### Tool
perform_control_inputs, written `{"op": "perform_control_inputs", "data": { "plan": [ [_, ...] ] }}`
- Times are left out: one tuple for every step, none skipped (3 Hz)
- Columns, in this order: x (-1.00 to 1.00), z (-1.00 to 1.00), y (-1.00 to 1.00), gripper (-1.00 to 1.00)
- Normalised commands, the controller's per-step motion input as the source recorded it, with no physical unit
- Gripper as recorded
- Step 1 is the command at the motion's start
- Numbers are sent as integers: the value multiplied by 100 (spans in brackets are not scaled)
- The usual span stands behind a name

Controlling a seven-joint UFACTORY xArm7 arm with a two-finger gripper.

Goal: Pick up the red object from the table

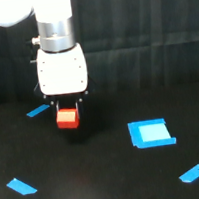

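The red object (pixel 67 118) is seen pinched between the dark fingers (pixel 79 108) of the gripper (pixel 67 110), directly beneath the white wrist housing (pixel 62 70). It appears to hang slightly above the black tabletop (pixel 97 178), though contact cannot be ruled out from this view. The lifting step is judged to be in hand. A steady vertical rise is called for next, with the pinch kept firm. The blue square patch (pixel 151 133) and blue tape strips (pixel 38 111) lie well apart.

No readable text, labels, brand names, numbers or signs appear anywhere in the exterior view. The white arm housing (pixel 62 70), the blue square patch (pixel 151 133) and the table (pixel 108 187) carry no markings.
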Motion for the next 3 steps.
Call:
{"op": "perform_control_inputs", "data": {
  "plan": [
    [4, 88, 7, -94],
    [0, 64, -6, -100],
    [0, 45, 10, -91]
  ]
}}
